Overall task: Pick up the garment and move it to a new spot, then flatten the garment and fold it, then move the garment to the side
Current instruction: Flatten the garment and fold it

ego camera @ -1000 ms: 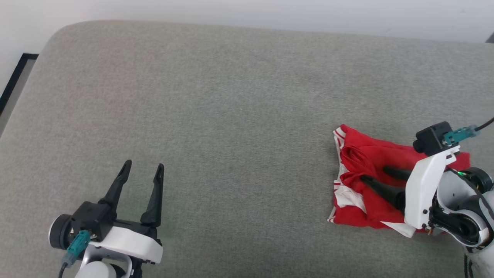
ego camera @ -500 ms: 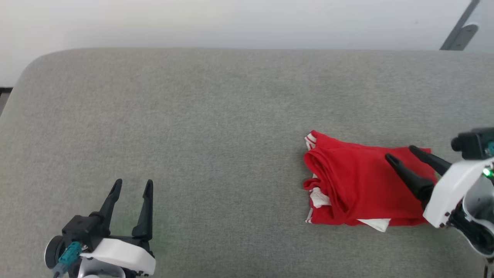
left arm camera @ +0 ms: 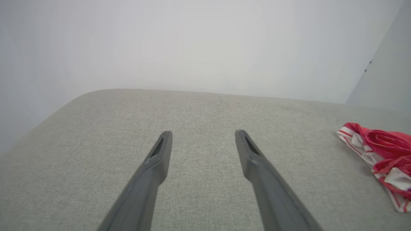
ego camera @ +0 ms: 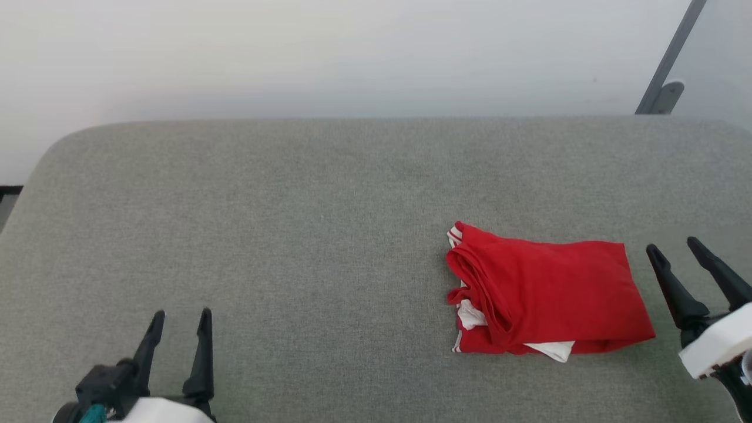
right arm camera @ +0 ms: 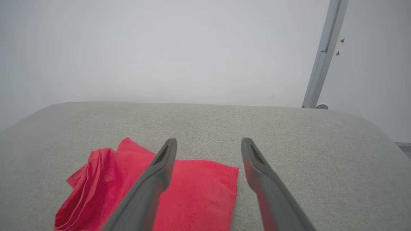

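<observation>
2 splayed: L gripper (ego camera: 181,313) far, R gripper (ego camera: 672,245) by garment (ego camera: 552,294).

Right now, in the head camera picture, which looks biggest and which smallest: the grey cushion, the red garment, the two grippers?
1. grey cushion, by far the largest.
2. garment.
3. left gripper and right gripper: they look alike, and the picture's edge cuts both off, so I won't rank them.

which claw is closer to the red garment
The right claw, just right of the garment; the left claw sits far across the cushion.
</observation>
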Motion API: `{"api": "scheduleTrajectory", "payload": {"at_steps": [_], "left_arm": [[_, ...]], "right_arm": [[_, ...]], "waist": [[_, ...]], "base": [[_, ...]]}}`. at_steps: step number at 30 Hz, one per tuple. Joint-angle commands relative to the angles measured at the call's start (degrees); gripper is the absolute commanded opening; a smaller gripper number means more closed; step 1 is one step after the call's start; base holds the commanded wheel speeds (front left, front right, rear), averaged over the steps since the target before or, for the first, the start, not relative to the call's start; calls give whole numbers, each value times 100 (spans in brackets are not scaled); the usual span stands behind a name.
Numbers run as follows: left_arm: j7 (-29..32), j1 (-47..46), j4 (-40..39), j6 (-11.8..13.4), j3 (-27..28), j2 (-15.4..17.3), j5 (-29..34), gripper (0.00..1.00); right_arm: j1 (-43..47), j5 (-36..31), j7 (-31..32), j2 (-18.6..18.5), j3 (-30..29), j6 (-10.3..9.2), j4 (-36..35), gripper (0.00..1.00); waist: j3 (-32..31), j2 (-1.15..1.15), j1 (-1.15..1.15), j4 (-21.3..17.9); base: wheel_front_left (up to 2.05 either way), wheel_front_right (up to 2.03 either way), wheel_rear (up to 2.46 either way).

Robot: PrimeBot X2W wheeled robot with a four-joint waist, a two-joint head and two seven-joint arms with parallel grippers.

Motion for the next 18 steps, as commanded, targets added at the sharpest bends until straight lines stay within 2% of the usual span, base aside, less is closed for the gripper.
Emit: {"api": "scheduleTrajectory", "payload": {"at_steps": [1, 6, 18], "left_arm": [[-32, 135, -58, -8, 42, -7, -23, 100], [-32, 376, -212, -8, 123, -10, -1, 100], [-32, 868, -727, -8, 224, -102, 10, 100]], "right_arm": [[112, -111, -114, 21, -78, -1, -6, 100], [392, -456, -233, 122, -473, -1, -148, 100], [1486, -1030, -230, 436, -1508, -1, -1044, 100]], "waist": [[-107, 0, 0, 19], [-206, 0, 0, 50], [-310, 0, 0, 104]], "base": [[0, 0, 0], [0, 0, 0], [0, 0, 0]]}}
